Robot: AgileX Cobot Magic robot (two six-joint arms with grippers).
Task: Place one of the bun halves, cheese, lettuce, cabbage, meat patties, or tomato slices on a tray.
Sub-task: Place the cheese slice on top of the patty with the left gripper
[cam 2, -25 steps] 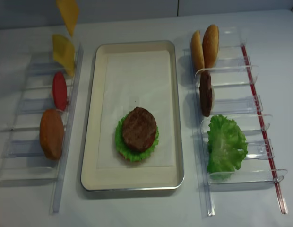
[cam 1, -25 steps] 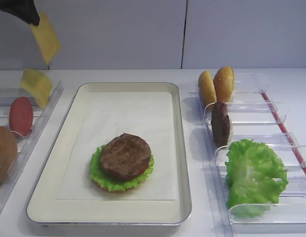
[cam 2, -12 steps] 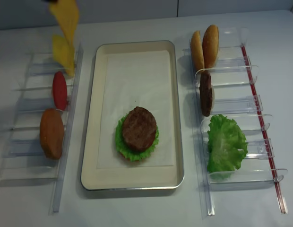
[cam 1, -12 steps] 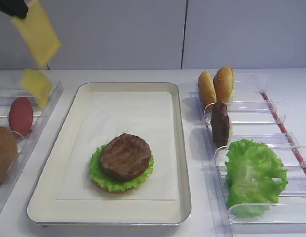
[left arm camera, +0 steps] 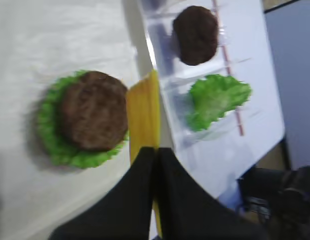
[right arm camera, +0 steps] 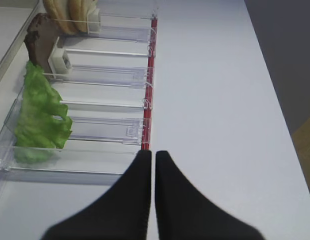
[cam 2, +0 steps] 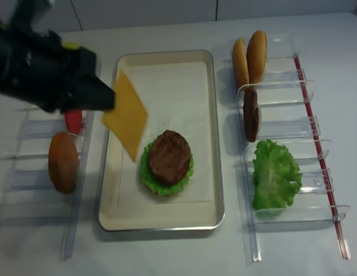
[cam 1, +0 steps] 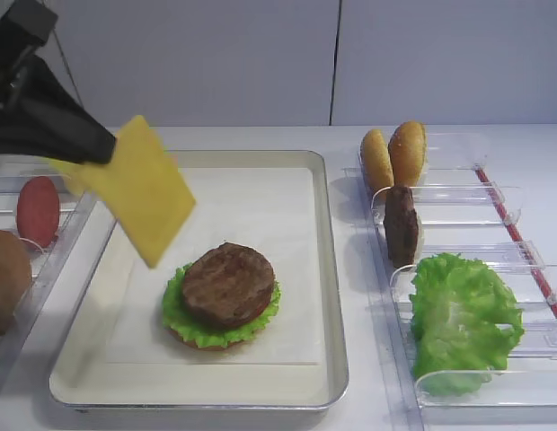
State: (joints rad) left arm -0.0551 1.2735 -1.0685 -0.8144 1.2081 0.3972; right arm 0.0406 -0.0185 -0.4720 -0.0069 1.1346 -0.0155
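My left gripper (cam 1: 103, 148) is shut on a corner of a square yellow cheese slice (cam 1: 142, 193). The slice hangs tilted over the left part of the cream tray (cam 1: 330, 269), just left of and above the stack. That stack is a meat patty (cam 1: 227, 285) on lettuce (cam 1: 181, 325) on a bottom bun on the paper liner. From the left wrist, the cheese (left arm camera: 143, 107) appears edge-on beside the patty (left arm camera: 93, 111), pinched in the left gripper (left arm camera: 156, 149). My right gripper (right arm camera: 153, 152) is shut on nothing, above the bare table right of the right bin.
The clear right bin (cam 1: 494, 193) holds two bun halves (cam 1: 393, 154), an upright patty (cam 1: 402, 224) and a lettuce leaf (cam 1: 463, 314). The left bin holds a tomato slice (cam 1: 38, 211) and a bun half (cam 1: 7, 278). My left arm (cam 2: 40, 69) covers that bin's back end.
My left gripper has carried the cheese from the left bin's back end up, forward and to the right, over the tray's left side. The right gripper and the other food are unmoved.
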